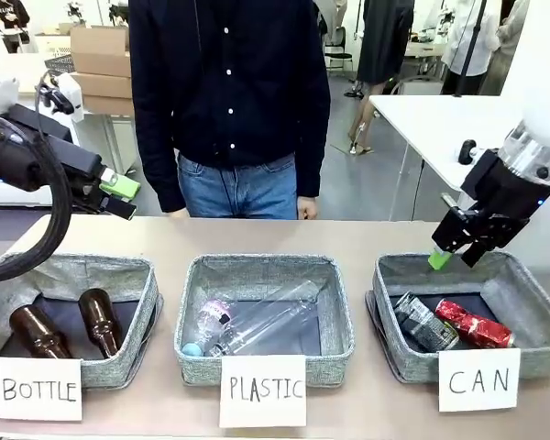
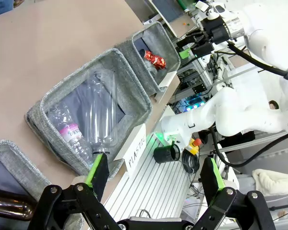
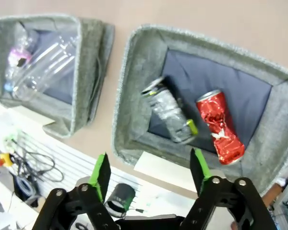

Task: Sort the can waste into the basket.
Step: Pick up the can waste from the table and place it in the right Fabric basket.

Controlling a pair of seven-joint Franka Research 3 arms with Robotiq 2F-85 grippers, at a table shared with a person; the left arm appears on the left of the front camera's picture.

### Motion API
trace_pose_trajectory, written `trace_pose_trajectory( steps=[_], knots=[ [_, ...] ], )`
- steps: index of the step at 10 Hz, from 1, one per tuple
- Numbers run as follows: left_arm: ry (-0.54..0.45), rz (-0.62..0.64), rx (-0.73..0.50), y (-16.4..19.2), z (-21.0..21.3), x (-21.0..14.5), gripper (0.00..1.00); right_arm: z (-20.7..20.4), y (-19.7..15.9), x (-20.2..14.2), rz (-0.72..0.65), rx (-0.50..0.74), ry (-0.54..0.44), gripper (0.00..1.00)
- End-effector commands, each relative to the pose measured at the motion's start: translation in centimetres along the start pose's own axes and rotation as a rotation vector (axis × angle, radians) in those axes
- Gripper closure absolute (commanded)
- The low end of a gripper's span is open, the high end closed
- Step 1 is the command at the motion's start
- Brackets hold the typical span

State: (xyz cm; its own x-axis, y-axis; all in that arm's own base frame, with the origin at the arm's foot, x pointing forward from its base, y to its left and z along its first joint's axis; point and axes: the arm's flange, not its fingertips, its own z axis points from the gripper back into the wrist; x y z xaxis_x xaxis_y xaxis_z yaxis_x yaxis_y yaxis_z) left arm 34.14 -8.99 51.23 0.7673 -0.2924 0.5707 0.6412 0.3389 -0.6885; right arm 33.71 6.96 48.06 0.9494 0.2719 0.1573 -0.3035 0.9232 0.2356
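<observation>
Green-padded fingers (image 3: 102, 176) of the right gripper (image 3: 149, 175) stand spread and empty; beyond them both cans lie in the CAN basket (image 3: 134, 96). Red can (image 3: 221, 127) and grey-black can (image 3: 169, 114) look light, dented and thin-walled, best pinched across the mid-body. Left gripper (image 2: 153, 175) is likewise spread, empty.

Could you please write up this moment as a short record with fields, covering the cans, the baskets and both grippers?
red can: lying in the CAN basket, dented
dark can: lying in the same basket, beside the red can
PLASTIC basket: holds clear plastic bottles
BOTTLE basket: holds two brown glass bottles
right gripper: above the CAN basket's far rim, jaws open, empty
left gripper: raised over the table's left end, jaws open, empty
person: standing at the far side
</observation>
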Motion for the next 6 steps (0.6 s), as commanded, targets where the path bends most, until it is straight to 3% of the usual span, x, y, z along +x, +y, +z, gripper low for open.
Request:
trace_pose_trajectory(
  steps=[1,4,5,6],
  knots=[
    [0.01,-0.001,-0.004,0.0,0.3,0.0,0.0,-0.4,0.0,-0.1,-0.016,0.052,-0.049,0.0],
    [0.01,-0.001,-0.004,0.0,0.3,0.0,0.0,-0.1,-0.1,0.3,-0.029,0.148,-0.074,0.0],
    [0.01,-0.001,-0.004,0.0,0.3,0.0,0.0,0.6,0.3,0.6,-0.065,0.284,-0.146,0.0],
    [0.01,-0.001,-0.004,0.0,0.3,0.0,0.0,2.0,1.2,0.7,0.007,0.595,-0.244,0.0]
  ],
)
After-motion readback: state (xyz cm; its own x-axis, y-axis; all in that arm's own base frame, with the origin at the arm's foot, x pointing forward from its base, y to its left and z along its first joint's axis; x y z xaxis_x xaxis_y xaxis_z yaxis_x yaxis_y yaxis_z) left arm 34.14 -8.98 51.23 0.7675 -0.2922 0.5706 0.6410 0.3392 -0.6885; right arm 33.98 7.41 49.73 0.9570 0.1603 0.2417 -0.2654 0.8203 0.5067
